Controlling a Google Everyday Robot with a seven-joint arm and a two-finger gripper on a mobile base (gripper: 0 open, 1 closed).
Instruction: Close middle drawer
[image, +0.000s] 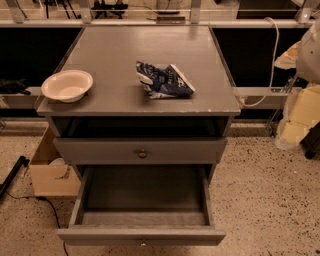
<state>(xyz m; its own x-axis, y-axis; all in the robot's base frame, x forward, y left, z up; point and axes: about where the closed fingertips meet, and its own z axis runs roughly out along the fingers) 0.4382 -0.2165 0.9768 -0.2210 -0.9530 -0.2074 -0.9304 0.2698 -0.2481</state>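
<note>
as it gapes, grey wooden middle drawer (140, 235), hand at right

Speckled floor (265, 190); cardboard box (47, 177) at left; dim warm light.

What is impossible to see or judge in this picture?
- Claw: partly outside the camera view.
- Lowest drawer: camera view, hidden under the pulled-out middle drawer.
- Middle drawer's knob: camera view, mostly hidden by the drawer's own front edge.
- Cardboard box: camera view, mostly hidden behind the cabinet.
</note>
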